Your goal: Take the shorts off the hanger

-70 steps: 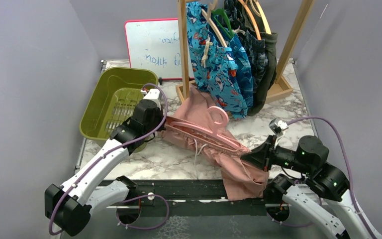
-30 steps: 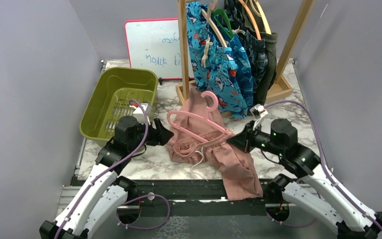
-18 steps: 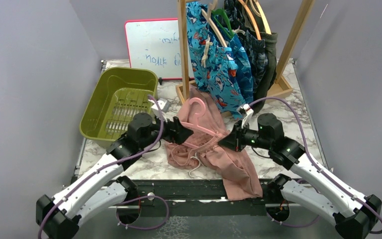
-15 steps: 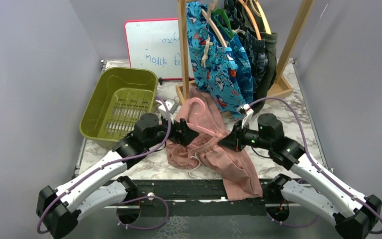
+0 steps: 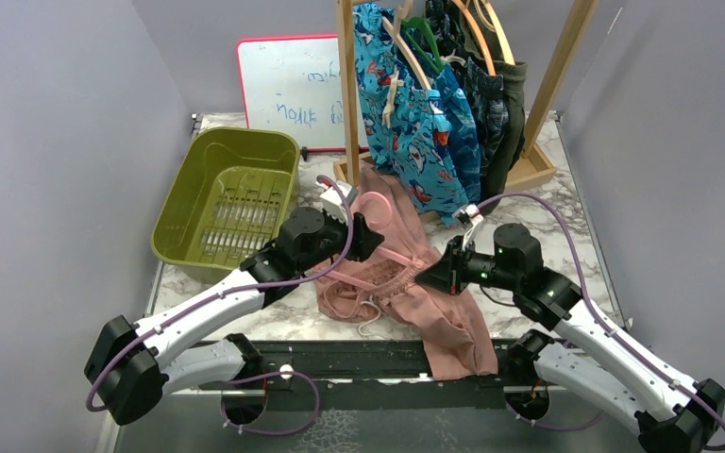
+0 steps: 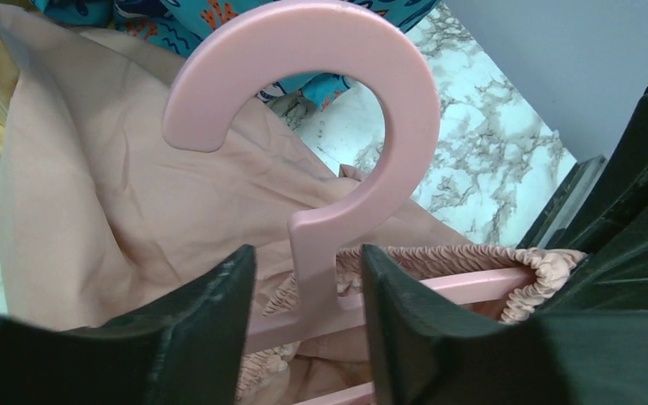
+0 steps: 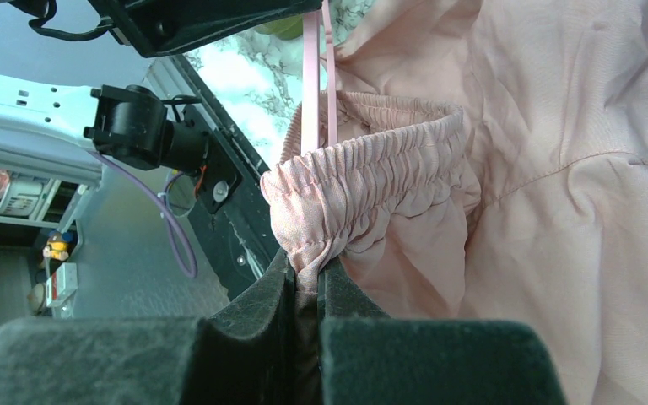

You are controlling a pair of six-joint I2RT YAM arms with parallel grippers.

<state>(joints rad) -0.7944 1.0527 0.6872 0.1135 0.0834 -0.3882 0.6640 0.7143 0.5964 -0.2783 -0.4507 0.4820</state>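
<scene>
Our left hand (image 6: 308, 274) has swung in to straddle the neck of the pink hanger (image 6: 392, 110), fingers apart, not yet clamped. Our right hand (image 7: 305, 283) is closed on the waistband of the dusty pink shorts (image 7: 548, 169). We judge the pull-apart is close.

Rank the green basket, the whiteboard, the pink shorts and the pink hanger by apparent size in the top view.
1. the green basket and the pink shorts: about alike, not ranked
2. the whiteboard, partly hidden by the rack post
3. the pink hanger, smallest
</scene>
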